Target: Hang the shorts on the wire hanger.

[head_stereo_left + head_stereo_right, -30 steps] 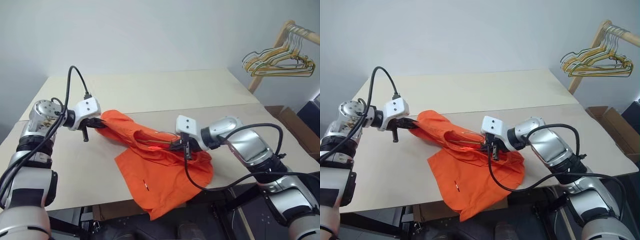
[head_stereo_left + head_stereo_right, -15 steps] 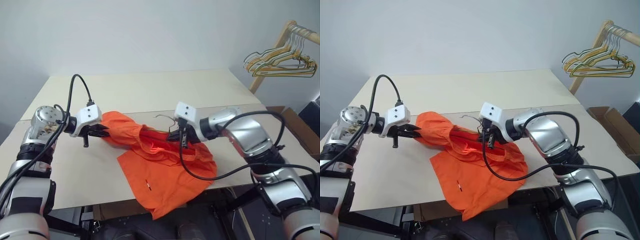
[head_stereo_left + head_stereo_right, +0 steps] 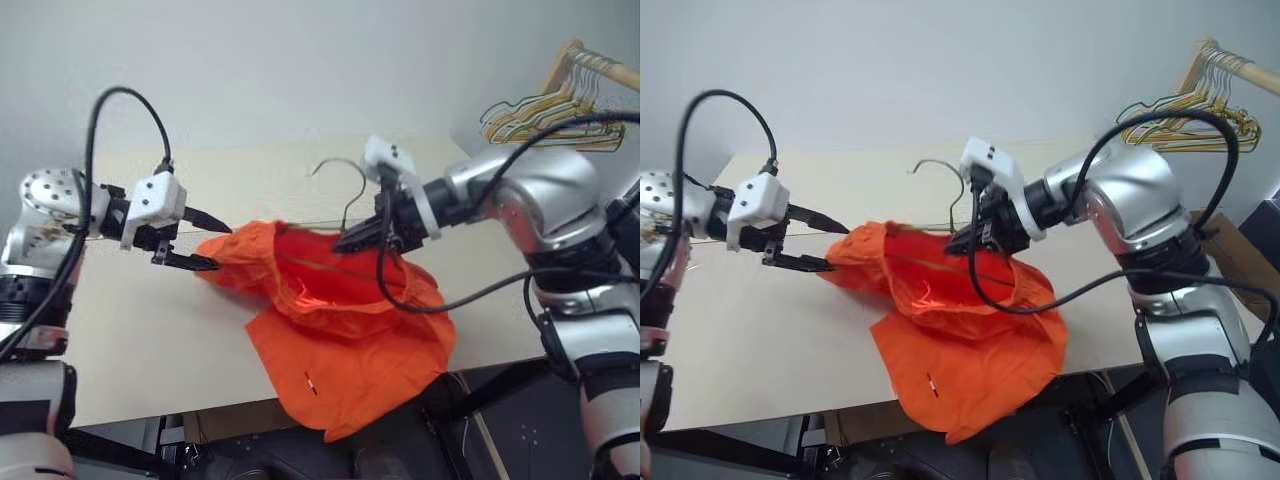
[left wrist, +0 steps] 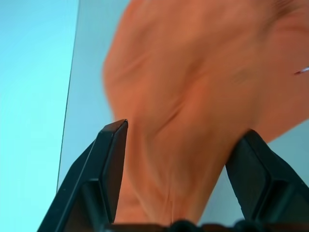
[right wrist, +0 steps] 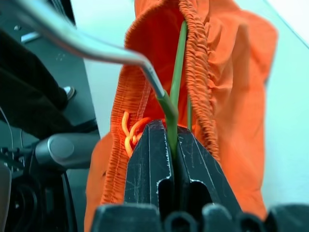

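Shorts (image 3: 340, 320) draped half over the counter (image 3: 150, 330) edge, threaded on the wire hanger (image 3: 950, 205) — right pincer (image 3: 965, 240) clamped on its wire, left pincer (image 3: 830, 247) apart at the fabric; hanging looked nearly done.

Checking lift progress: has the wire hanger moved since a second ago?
Yes. The wire hanger, clamped in the right gripper, has risen off the table; its hook now stands clear above the shorts.

The two head views look forward and down from above the table (image 3: 150, 330), sharing the shorts (image 3: 340, 320) lying on it. Each wrist view sits close against the shorts, looking along its own fingers.
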Tool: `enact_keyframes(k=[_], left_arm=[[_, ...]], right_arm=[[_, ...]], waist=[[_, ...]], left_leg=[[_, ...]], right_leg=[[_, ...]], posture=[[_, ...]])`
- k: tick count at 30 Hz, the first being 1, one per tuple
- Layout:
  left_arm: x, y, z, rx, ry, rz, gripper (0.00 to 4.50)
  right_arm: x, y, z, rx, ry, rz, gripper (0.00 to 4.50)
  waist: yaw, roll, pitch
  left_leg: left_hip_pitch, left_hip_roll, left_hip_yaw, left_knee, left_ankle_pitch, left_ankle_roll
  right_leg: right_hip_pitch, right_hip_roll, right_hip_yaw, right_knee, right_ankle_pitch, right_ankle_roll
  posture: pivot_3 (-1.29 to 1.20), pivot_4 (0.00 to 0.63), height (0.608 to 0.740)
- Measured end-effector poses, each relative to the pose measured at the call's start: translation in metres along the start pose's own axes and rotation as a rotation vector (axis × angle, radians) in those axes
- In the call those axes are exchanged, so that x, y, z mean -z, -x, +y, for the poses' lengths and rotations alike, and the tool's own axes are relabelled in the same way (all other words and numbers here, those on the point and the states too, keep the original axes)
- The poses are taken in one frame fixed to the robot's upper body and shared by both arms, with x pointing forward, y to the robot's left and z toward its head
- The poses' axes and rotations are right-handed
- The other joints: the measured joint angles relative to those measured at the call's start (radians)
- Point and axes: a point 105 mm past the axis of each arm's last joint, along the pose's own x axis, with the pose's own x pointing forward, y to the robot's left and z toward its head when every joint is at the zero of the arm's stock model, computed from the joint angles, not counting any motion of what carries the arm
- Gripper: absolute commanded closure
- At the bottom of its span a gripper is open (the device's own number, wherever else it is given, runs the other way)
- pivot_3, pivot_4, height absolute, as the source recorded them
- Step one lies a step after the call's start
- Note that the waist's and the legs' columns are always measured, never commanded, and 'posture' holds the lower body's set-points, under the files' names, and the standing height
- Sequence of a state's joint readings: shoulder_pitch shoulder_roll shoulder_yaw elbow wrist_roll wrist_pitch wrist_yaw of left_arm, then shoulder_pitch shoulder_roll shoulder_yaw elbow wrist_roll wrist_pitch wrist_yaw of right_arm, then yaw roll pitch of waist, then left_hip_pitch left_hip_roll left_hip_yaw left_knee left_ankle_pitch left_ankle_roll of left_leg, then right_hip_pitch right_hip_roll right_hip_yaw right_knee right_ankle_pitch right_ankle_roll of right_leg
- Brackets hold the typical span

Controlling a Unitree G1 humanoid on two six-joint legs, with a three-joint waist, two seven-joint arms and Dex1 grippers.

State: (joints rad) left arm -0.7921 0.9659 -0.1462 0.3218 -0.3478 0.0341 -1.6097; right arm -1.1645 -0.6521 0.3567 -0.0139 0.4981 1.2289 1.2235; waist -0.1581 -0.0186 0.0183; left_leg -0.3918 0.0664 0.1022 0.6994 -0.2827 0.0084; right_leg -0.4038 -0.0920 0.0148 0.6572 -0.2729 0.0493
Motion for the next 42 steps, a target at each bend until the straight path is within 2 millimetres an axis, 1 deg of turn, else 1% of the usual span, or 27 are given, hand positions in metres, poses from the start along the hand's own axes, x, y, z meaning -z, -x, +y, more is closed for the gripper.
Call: enact_keyframes(k=[2, 4, 8, 11, 13, 16, 18, 21, 23, 24, 27, 29, 32, 34, 36, 37, 39, 42], left_arm=[[-0.007, -0.007, -0.006, 0.039, -0.011, -0.037, 1.33], [-0.009, -0.015, -0.008, 0.062, -0.013, -0.059, 1.33], [-0.006, -0.036, -0.007, 0.072, -0.025, -0.068, 1.33], [0.005, -0.054, 0.002, 0.039, 0.003, -0.048, 1.33], [0.01, -0.062, 0.009, 0.02, 0.002, -0.026, 1.33], [0.013, -0.071, 0.02, -0.011, -0.025, 0.009, 1.33], [0.012, -0.076, 0.022, -0.006, -0.019, -0.005, 1.33], [0.011, -0.076, 0.018, 0.034, -0.019, -0.017, 1.33], [0.007, -0.066, 0.012, 0.079, -0.035, -0.019, 1.33], [0.004, -0.058, 0.009, 0.093, -0.05, -0.02, 1.33], [-0.007, -0.038, 0.004, 0.1, -0.066, -0.046, 1.33], [-0.017, -0.031, 0.001, 0.103, -0.05, -0.099, 1.33], [-0.026, -0.028, 0.003, 0.093, -0.028, -0.167, 1.33], [-0.03, -0.029, 0.013, 0.051, -0.024, -0.197, 1.33], [-0.027, -0.033, 0.021, 0.012, -0.037, -0.17, 1.33], [-0.022, -0.035, 0.024, 0.001, -0.039, -0.142, 1.33], [-0.005, -0.046, 0.028, -0.004, -0.052, -0.056, 1.33], [0.013, -0.063, 0.025, 0.039, -0.028, 0.0, 1.33]], right_arm=[[0.005, -0.005, -0.005, 0.002, -0.027, 0.017, 4.5], [0.008, -0.012, -0.006, -0.006, -0.04, 0.032, 4.5], [0.008, -0.017, -0.006, -0.017, -0.036, 0.033, 4.5], [0.007, -0.017, -0.006, -0.018, -0.035, 0.034, 4.5], [0.008, -0.017, -0.006, -0.017, -0.034, 0.037, 4.5], [0.008, -0.017, -0.006, -0.018, -0.03, 0.04, 4.5], [0.008, -0.018, -0.005, -0.02, -0.026, 0.045, 4.5], [0.008, -0.019, -0.004, -0.022, -0.017, 0.048, 4.5], [0.008, -0.019, -0.003, -0.024, -0.012, 0.049, 4.5], [0.008, -0.019, -0.003, -0.023, -0.011, 0.049, 4.5], [0.009, -0.017, -0.004, -0.016, -0.016, 0.052, 4.5], [0.01, -0.016, -0.005, -0.015, -0.018, 0.053, 4.5], [0.011, -0.017, -0.005, -0.019, -0.019, 0.057, 4.5], [0.012, -0.018, -0.005, -0.025, -0.023, 0.064, 4.5], [0.014, -0.02, -0.004, -0.037, -0.026, 0.072, 4.5], [0.014, -0.02, -0.003, -0.043, -0.026, 0.073, 4.5], [0.014, -0.019, -0.002, -0.057, -0.025, 0.074, 4.5], [0.014, -0.018, -0.001, -0.067, -0.023, 0.076, 4.5]], waist=[[0.003, 0.0, 0.0], [0.008, 0.0, 0.0], [0.008, 0.0, 0.0], [0.006, 0.0, 0.0], [0.005, 0.0, 0.0], [0.004, 0.0, 0.0], [-0.002, 0.0, 0.0], [-0.012, 0.0, 0.0], [-0.023, 0.0, 0.0], [-0.028, 0.0, 0.0], [-0.028, 0.0, 0.0], [-0.022, 0.0, 0.0], [-0.01, 0.0, 0.0], [-0.003, 0.0, 0.0], [-0.001, 0.0, 0.0], [-0.001, 0.0, 0.0], [-0.002, 0.0, 0.0], [-0.004, 0.0, 0.0]], left_leg=[[0.0, 0.0, -0.002, 0.0, 0.0, 0.0], [0.0, -0.001, -0.002, 0.001, 0.0, 0.0], [-0.001, -0.001, -0.002, 0.001, 0.0, 0.0], [-0.001, -0.001, -0.002, 0.002, 0.0, 0.0], [-0.001, -0.001, -0.001, 0.002, 0.0, 0.0], [-0.002, -0.001, -0.001, 0.002, 0.0, 0.0], [-0.002, -0.001, -0.001, 0.002, 0.0, 0.0], [-0.002, -0.001, -0.003, 0.002, 0.0, 0.0], [-0.003, -0.001, -0.004, 0.002, 0.0, 0.0], [-0.003, 0.0, -0.004, 0.002, 0.0, 0.0], [-0.002, 0.0, -0.005, 0.001, 0.0, 0.0], [-0.002, 0.0, -0.006, 0.002, 0.0, 0.0], [-0.001, -0.001, -0.006, 0.002, 0.0, 0.0], [-0.002, -0.001, -0.007, 0.003, 0.0, 0.0], [-0.002, -0.001, -0.006, 0.002, 0.0, 0.0], [-0.002, -0.001, -0.006, 0.002, 0.0, 0.0], [-0.002, -0.001, -0.005, 0.002, 0.0, 0.0], [-0.002, -0.001, -0.004, 0.003, 0.0, 0.0]], right_leg=[[0.001, 0.0, 0.0, 0.0, 0.0, 0.0], [0.001, 0.0, 0.0, 0.0, 0.0, 0.0], [0.0, 0.0, -0.001, 0.0, 0.0, 0.0], [0.0, 0.0, -0.001, 0.0, 0.0, 0.0], [0.0, 0.0, -0.002, 0.0, 0.0, 0.0], [0.0, 0.0, -0.001, 0.0, 0.0, 0.0], [-0.001, 0.0, -0.001, 0.0, 0.0, 0.0], [-0.001, 0.0, -0.001, 0.0, 0.0, 0.0], [-0.001, 0.0, -0.001, 0.0, 0.0, 0.0], [-0.001, 0.0, -0.001, 0.0, 0.0, 0.0], [-0.001, 0.0, 0.0, 0.0, 0.0, 0.0], [0.0, 0.0, -0.001, 0.001, 0.0, 0.0], [0.001, 0.0, -0.001, 0.0, 0.0, 0.0], [0.001, 0.0, -0.002, 0.0, 0.0, 0.0], [0.001, 0.0, -0.002, 0.0, 0.0, 0.001], [0.0, 0.0, -0.002, 0.0, 0.0, 0.001], [0.0, 0.0, -0.002, 0.0, 0.0, 0.001], [0.0, 0.0, -0.002, 0.0, 0.0, 0.001]], posture=[[-0.12, 0.0, 0.74], [-0.12, 0.0, 0.74], [-0.13, 0.0, 0.74], [-0.13, 0.0, 0.74], [-0.14, 0.0, 0.74], [-0.15, 0.0, 0.74], [-0.15, 0.0, 0.74], [-0.15, 0.0, 0.74], [-0.15, 0.0, 0.74], [-0.15, 0.0, 0.74], [-0.15, 0.0, 0.74], [-0.14, 0.0, 0.74], [-0.14, 0.0, 0.74], [-0.14, 0.0, 0.74], [-0.14, 0.0, 0.74], [-0.14, 0.0, 0.74], [-0.15, 0.0, 0.74], [-0.15, 0.0, 0.74]])
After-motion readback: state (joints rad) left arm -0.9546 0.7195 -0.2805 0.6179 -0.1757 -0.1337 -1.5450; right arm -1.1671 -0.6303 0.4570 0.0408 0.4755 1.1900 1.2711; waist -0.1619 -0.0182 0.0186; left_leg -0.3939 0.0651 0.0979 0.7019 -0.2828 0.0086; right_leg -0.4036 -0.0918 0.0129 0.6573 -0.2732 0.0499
